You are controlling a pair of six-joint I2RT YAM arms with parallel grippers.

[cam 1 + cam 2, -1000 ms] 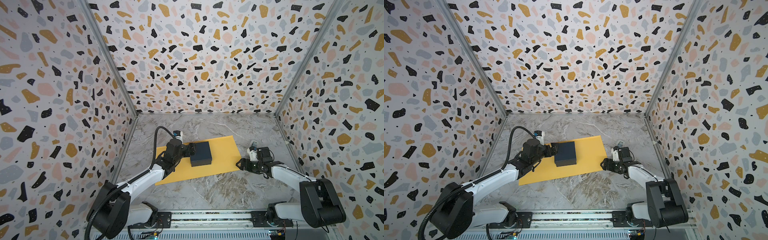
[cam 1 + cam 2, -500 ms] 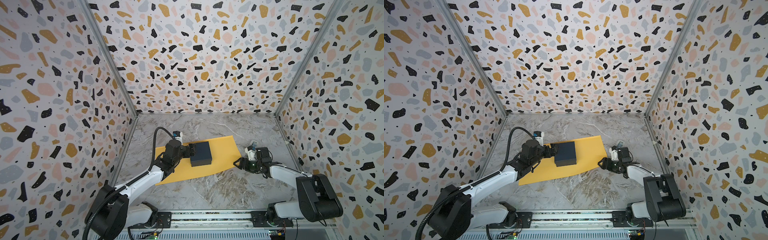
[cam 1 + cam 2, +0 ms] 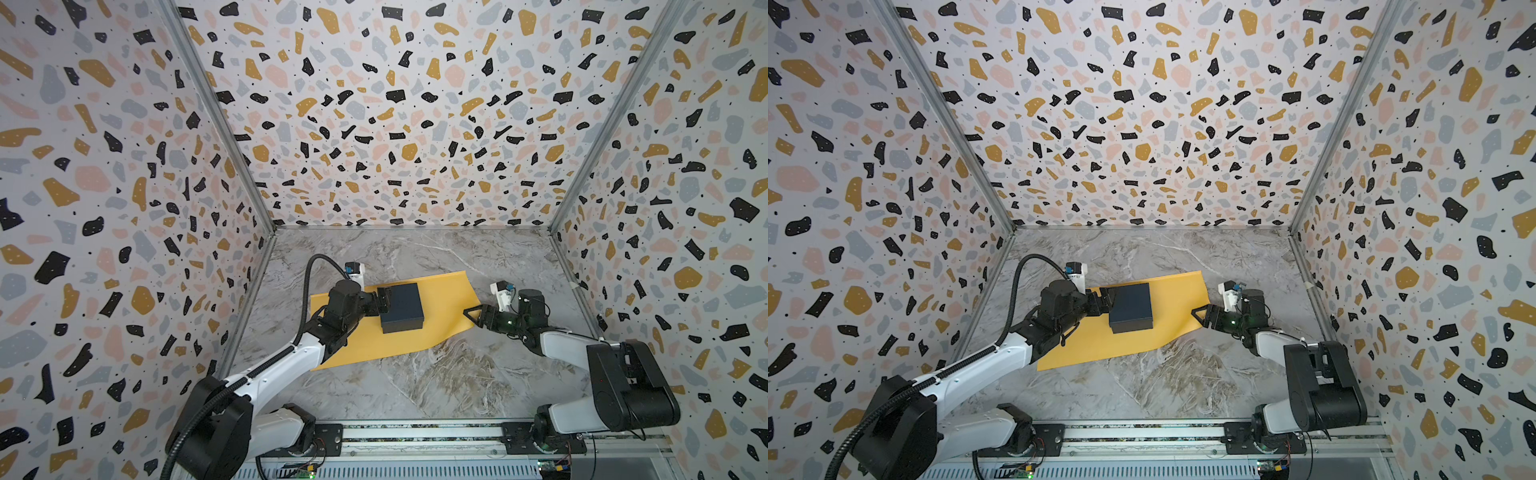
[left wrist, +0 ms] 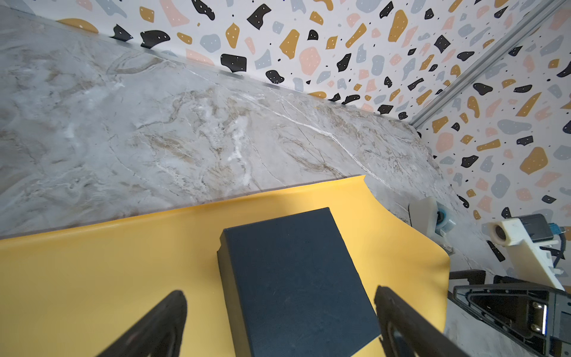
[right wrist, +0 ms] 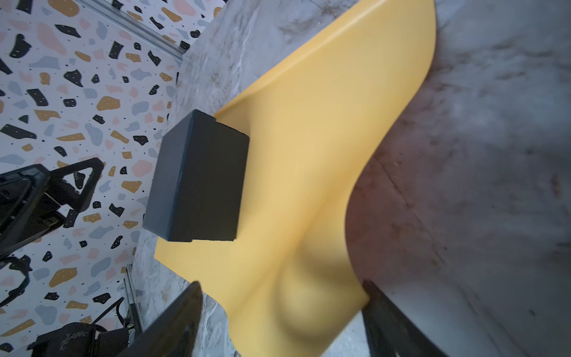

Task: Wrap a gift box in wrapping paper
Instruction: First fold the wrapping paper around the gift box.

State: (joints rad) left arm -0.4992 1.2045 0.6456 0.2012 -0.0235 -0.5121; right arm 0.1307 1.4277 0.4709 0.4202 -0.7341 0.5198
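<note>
The dark navy gift box point(image 3: 401, 307) point(image 3: 1131, 307) lies on the mustard-yellow wrapping paper point(image 3: 444, 303) point(image 3: 1171, 328), about at the sheet's middle. My left gripper point(image 3: 385, 300) point(image 3: 1106, 300) is at the box's left end. In the left wrist view the left gripper point(image 4: 279, 293) is open, its fingers on either side of the gift box point(image 4: 293, 278), and the left finger stands clear of it. My right gripper point(image 3: 473, 316) point(image 3: 1200, 314) is at the paper's right edge. In the right wrist view the right gripper point(image 5: 281, 287) is open, with the lifted, curled paper edge point(image 5: 296, 309) between its fingers.
The marble table point(image 3: 415, 386) is boxed in by terrazzo-patterned walls point(image 3: 395, 124) on the left, back and right. A metal rail point(image 3: 415, 434) carrying both arm bases runs along the front. The right arm's white camera mount point(image 4: 519, 238) shows in the left wrist view.
My right gripper has moved left up to the paper's right edge, which now curls up between its fingers. The left arm and the box have hardly moved.
</note>
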